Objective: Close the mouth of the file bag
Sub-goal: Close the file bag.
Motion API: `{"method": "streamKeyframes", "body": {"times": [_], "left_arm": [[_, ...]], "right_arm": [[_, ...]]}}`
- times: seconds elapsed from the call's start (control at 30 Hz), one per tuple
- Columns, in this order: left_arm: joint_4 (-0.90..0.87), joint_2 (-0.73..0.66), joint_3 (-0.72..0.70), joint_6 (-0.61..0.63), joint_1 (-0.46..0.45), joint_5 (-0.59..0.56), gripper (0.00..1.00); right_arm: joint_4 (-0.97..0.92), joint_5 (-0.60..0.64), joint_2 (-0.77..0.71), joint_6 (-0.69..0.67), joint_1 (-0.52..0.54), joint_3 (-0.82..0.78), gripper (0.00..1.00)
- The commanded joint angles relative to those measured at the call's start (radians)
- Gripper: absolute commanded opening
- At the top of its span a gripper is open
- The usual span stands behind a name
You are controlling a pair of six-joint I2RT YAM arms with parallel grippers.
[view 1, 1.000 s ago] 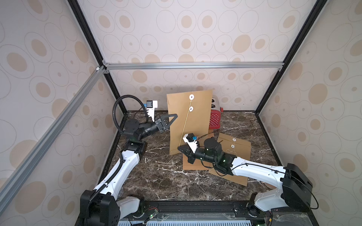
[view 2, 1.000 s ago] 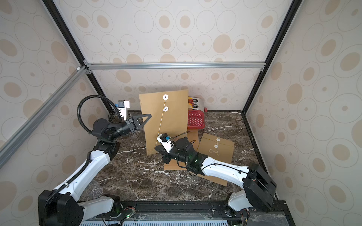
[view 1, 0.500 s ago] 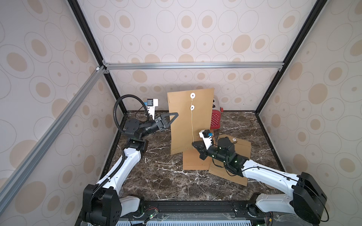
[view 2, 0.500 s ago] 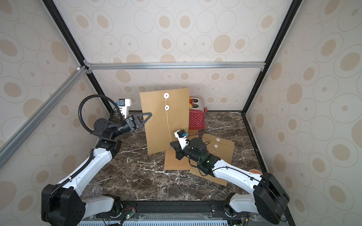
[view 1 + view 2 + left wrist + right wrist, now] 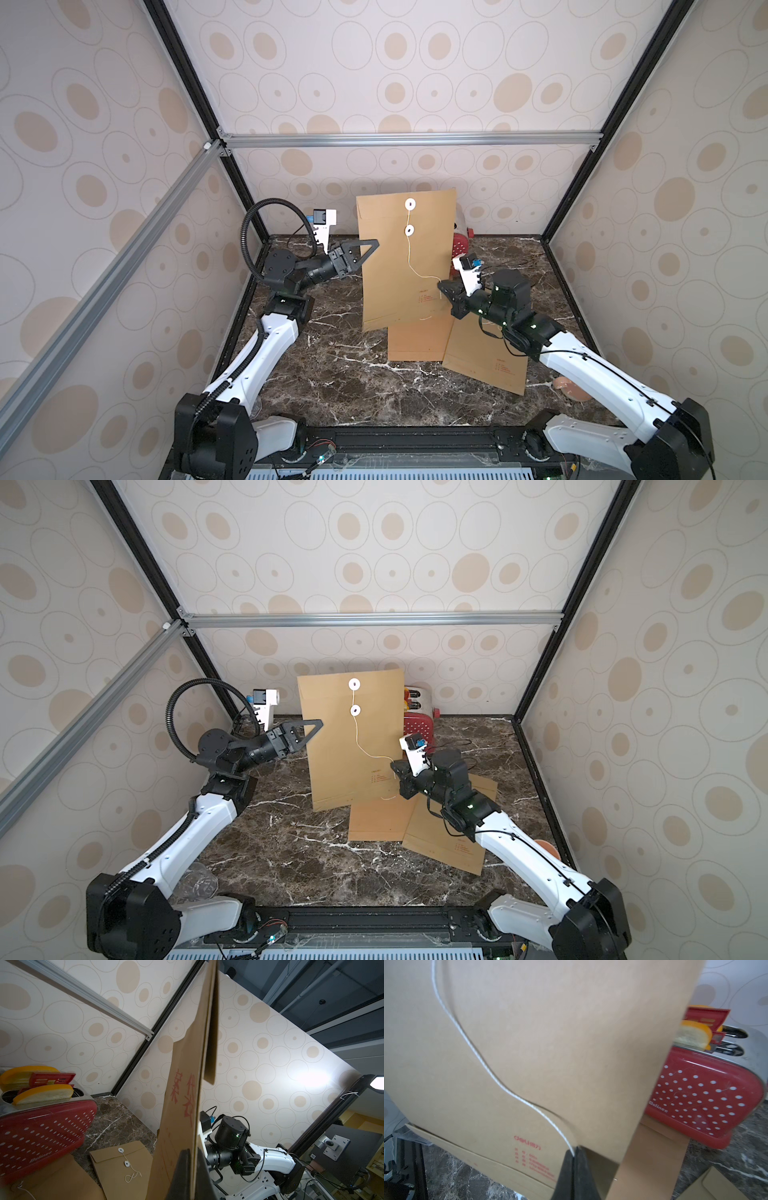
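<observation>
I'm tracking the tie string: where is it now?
In both top views the string runs from the lower button of the upright file bag to the right gripper, whose jaws pinch it.

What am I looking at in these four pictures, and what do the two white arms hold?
Two white robot arms stand at a dark marble table. Two pictures look down from above, nearly alike; the other two come from cameras on the arms' wrists. The left claw pinches the side edge of an upright brown paper file bag. The right claw pinches its thin white closing string. Two more brown paper bags lie flat on the table, and a red toaster stands behind.
</observation>
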Motion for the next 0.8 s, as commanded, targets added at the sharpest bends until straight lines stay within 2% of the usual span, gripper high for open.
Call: {"method": "streamKeyframes", "body": {"times": [0.0,0.17,0.43,0.77], "left_arm": [[0.005,-0.027,0.048,0.028,0.001,0.019,0.00],[0.017,-0.029,0.048,0.021,0.001,0.024,0.00],[-0.020,-0.037,0.052,0.052,0.000,0.027,0.00],[-0.042,-0.044,0.053,0.065,0.001,0.022,0.00]], "right_arm": [[-0.129,-0.056,-0.013,-0.043,-0.063,0.072,0.00],[-0.216,-0.130,0.022,-0.071,-0.149,0.170,0.00],[-0.332,-0.180,0.103,-0.115,-0.247,0.326,0.00],[-0.388,-0.188,0.140,-0.131,-0.300,0.425,0.00]]}}
